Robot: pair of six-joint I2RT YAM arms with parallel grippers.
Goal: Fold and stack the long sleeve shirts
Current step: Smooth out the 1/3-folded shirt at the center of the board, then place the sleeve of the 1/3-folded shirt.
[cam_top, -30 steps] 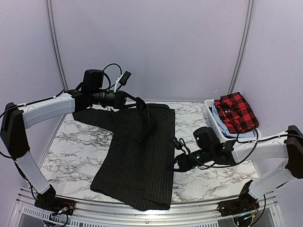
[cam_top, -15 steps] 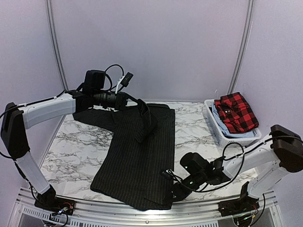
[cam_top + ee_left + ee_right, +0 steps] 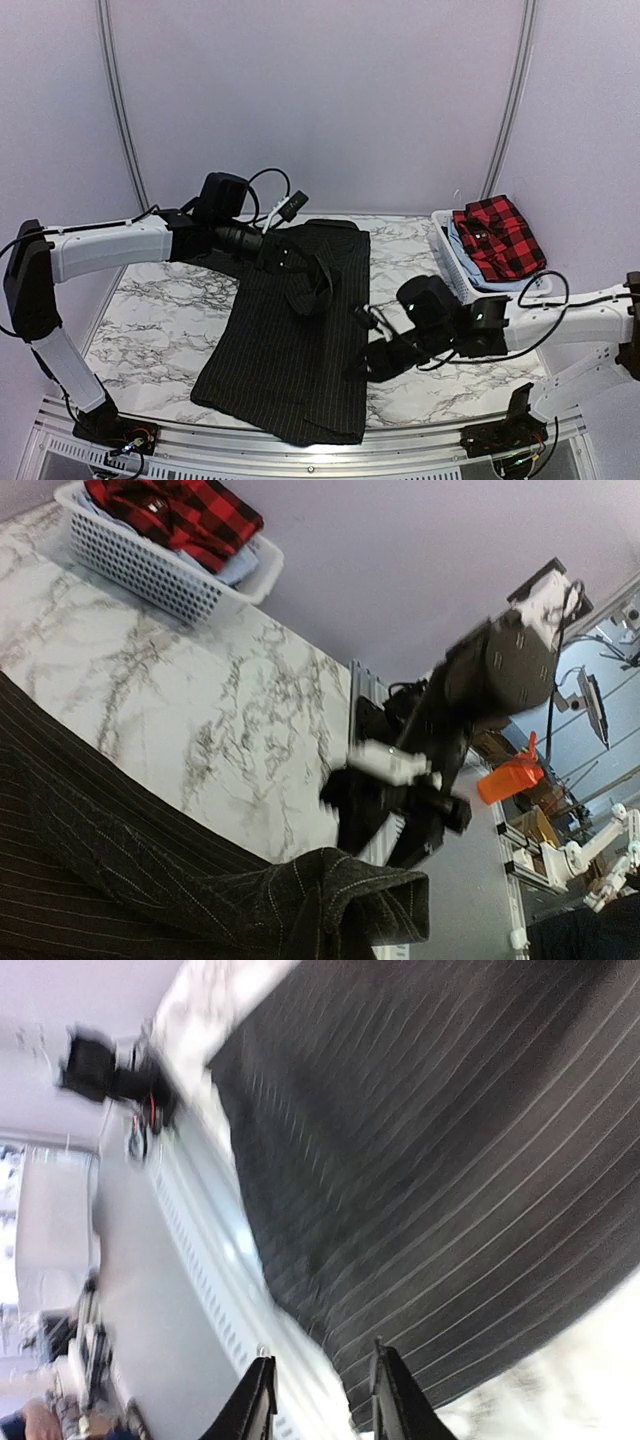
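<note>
The left gripper (image 3: 285, 256) is clamped on a raised sleeve fold above the black pinstriped shirt (image 3: 280, 360), whose long axis runs near to far. At the shirt's right edge the right gripper (image 3: 366, 362) hovers, narrowly parted and empty, and is nearer the hem. Motion blur hides whether it touches the cloth. Well right of the shirt, the red checked shirt (image 3: 497, 238) lies in the basket (image 3: 455, 263).

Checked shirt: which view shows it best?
Top external: the checked shirt lies whole, folded, in the basket. Left wrist crops it at the top edge; right wrist shows none of it.

Black shirt (image 3: 290, 360) outspread, checked shirt (image 3: 500, 238) folded
</note>
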